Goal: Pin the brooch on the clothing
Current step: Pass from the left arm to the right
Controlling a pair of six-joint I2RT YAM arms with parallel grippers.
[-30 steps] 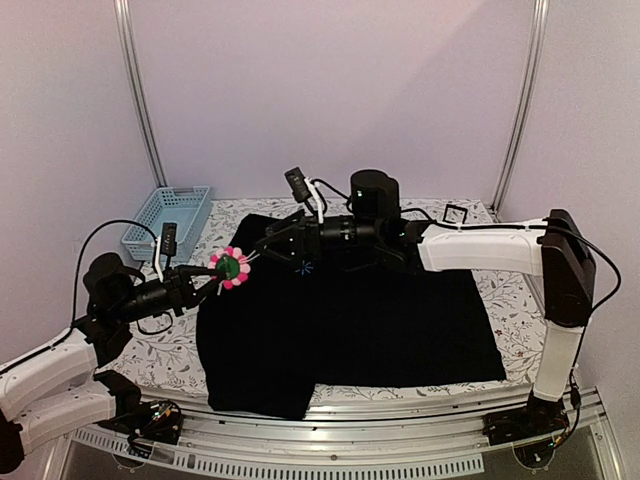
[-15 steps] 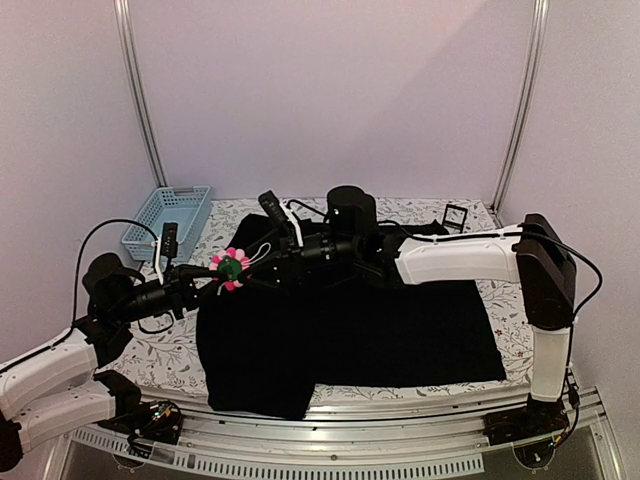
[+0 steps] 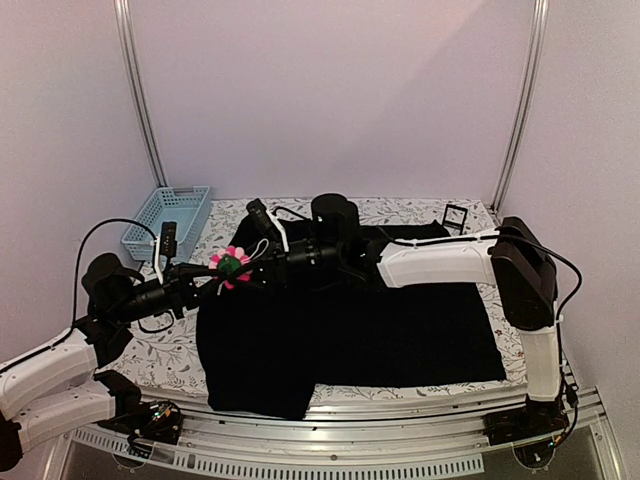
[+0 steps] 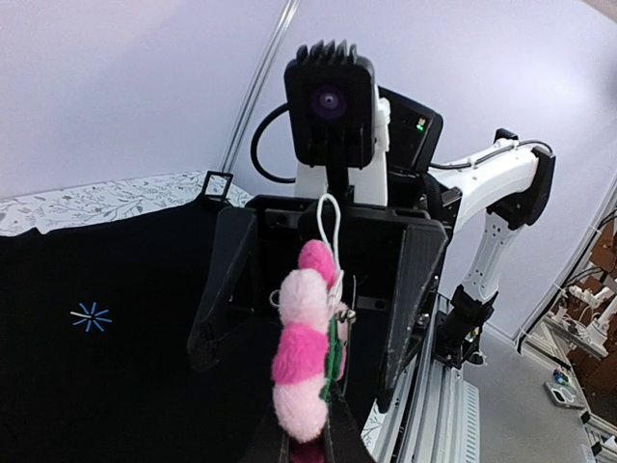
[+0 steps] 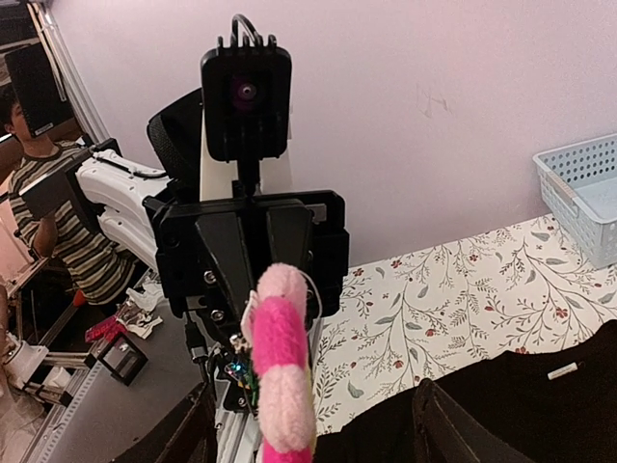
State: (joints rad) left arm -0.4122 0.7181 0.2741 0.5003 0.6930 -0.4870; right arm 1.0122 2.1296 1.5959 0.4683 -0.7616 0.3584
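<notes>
Brooch (image 3: 231, 264), a pink flower with a green centre, is held in the air near the left edge of the black shirt (image 3: 400, 320), which lies spread on the patterned surface (image 3: 170, 350). Your left hand (image 3: 214, 272) pinches its edge, fingers nearly together. Your right hand (image 3: 248, 270) faces it with fingers wide, one on each side of the petals, apparently not touching. For a clean handover, centre the right fingers on the flower's body, close gently, and let the left go only once that grip looks firm. Whether the pin clasp is open cannot be told. The light-blue star emblem (image 4: 91, 315) marks the chest.
</notes>
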